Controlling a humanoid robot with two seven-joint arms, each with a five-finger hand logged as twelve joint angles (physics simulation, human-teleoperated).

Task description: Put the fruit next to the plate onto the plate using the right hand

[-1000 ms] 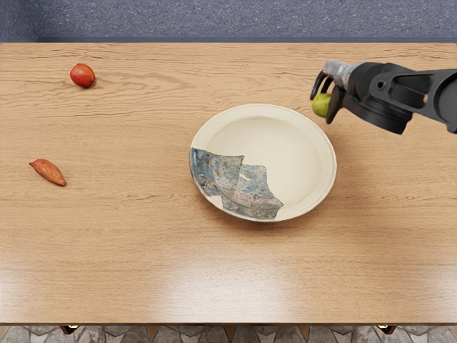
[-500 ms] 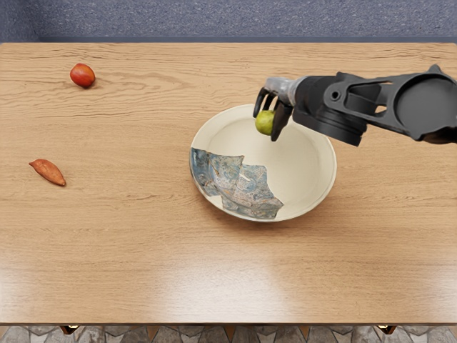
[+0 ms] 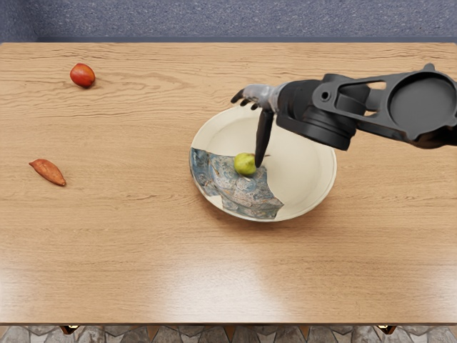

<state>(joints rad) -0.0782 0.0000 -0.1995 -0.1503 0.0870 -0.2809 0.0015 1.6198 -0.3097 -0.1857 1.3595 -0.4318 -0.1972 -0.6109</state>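
**Green fruit lies on the plate, hand is open**

The right hand [image 3: 257,98] is above the far side of the white plate [image 3: 307,153]. Its arm comes in from the right. The fingers [image 3: 241,98] are spread out and hold nothing. One long finger points straight down, and its tip is just beside the green fruit [image 3: 245,163]; I cannot tell if it touches.

The green fruit sits inside the plate, at the edge of a blue-grey patch [image 3: 235,187]. Far off on the left of the wooden table [image 3: 143,236] lie a red fruit [image 3: 82,74] and an orange one [image 3: 47,171].
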